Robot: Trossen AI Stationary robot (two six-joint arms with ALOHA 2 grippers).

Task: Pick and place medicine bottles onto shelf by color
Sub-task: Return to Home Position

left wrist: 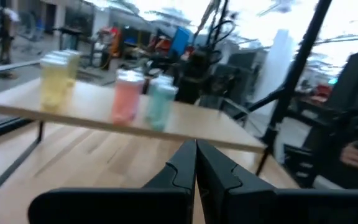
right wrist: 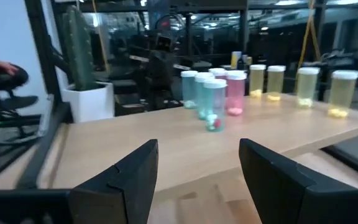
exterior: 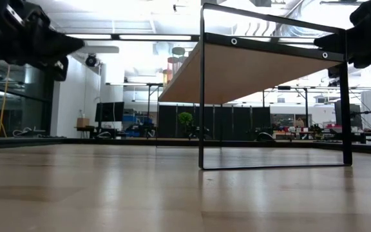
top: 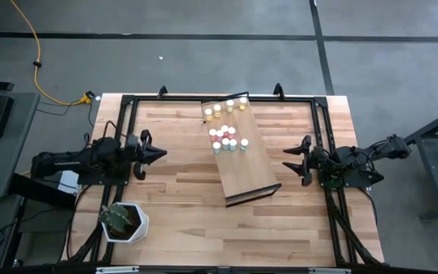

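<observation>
High view: all medicine bottles (top: 225, 142) stand on the shelf (top: 249, 171), mid-frame, on the board's upper half; none on the tabletop (top: 181, 183). At centre-left the left gripper (top: 160, 152) has fingers pressed together and is empty. At centre-right the right gripper (top: 287, 162) has fingers spread and is empty. Both are well apart from the shelf.

Judgement: to go home well, the arms should pull back & up, slowly, w/o sweeping over the caps. A knock to the frame could topple the rows.

Count: approx. 4 yellow bottles (top: 230, 105), 4 pink/red bottles (top: 220, 131) (tight cluster, unsure), 4 teal bottles (top: 233, 144); 1 shelf; 1 potted plant (top: 124, 222), lower left.

Low view: the shelf board shows from below, right of centre, on dark legs. The arms are at the upper corners, not touching it.

Left wrist view: shut fingers at bottom centre. Yellow, pink & teal bottles are blurred, upper left.

Right wrist view: fingers wide apart at the bottom. 4 yellow show upper right, the pink/teal group at centre; nos. there are unclear.
</observation>
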